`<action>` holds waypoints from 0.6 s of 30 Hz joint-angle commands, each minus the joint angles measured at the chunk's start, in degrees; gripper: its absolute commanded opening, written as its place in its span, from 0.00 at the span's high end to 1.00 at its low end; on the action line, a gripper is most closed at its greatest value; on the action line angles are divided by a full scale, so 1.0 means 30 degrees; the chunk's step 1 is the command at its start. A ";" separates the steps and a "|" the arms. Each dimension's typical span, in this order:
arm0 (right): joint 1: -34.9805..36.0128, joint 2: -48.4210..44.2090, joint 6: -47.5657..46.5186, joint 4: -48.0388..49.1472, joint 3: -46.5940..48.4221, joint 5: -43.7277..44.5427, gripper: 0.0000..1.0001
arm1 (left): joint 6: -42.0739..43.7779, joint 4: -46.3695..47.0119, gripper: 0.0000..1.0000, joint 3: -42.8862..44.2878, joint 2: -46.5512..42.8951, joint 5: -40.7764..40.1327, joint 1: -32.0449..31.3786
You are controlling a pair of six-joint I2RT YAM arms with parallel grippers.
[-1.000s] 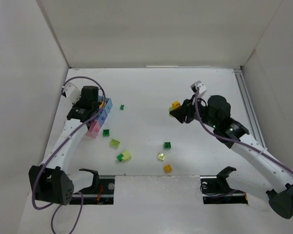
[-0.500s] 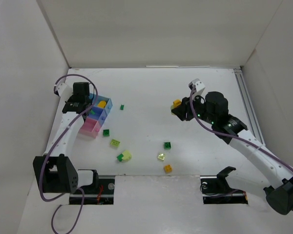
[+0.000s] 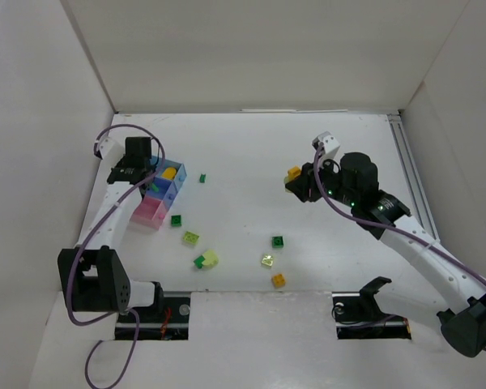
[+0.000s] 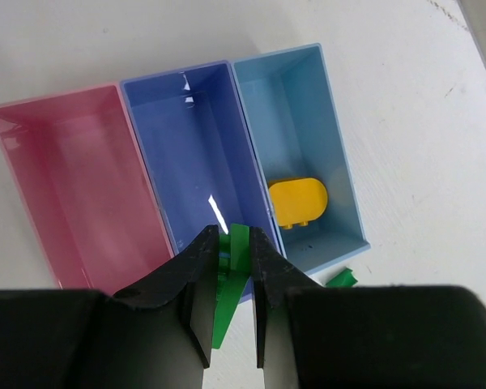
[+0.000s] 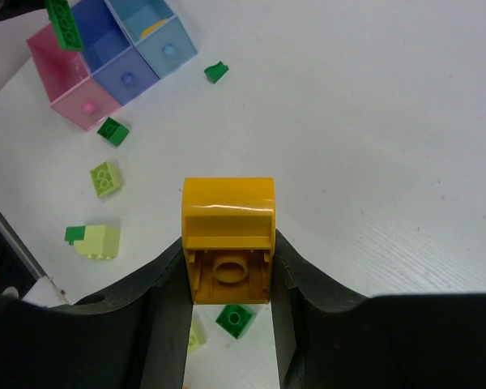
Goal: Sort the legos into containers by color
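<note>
Green, pale and orange bricks are lying loose on the white table beside the trays. The left gripper is clamping a green brick over the middle blue tray; a rounded yellow brick is resting in the neighbouring light blue tray. The right gripper is pinching a big yellow brick, well apart from the trays.

A matte white surface, evenly lit with only soft shadows, sits boxed in by plain white panels: a back wall, a left wall and a right wall, with a pale metal rail along its right edge.
</note>
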 commanded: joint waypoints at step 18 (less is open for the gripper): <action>-0.0278 0.1361 -0.0647 0.0522 0.1849 -0.0027 1.00 | 0.0335 0.0223 1.00 0.1734 0.2085 0.0132 0.0139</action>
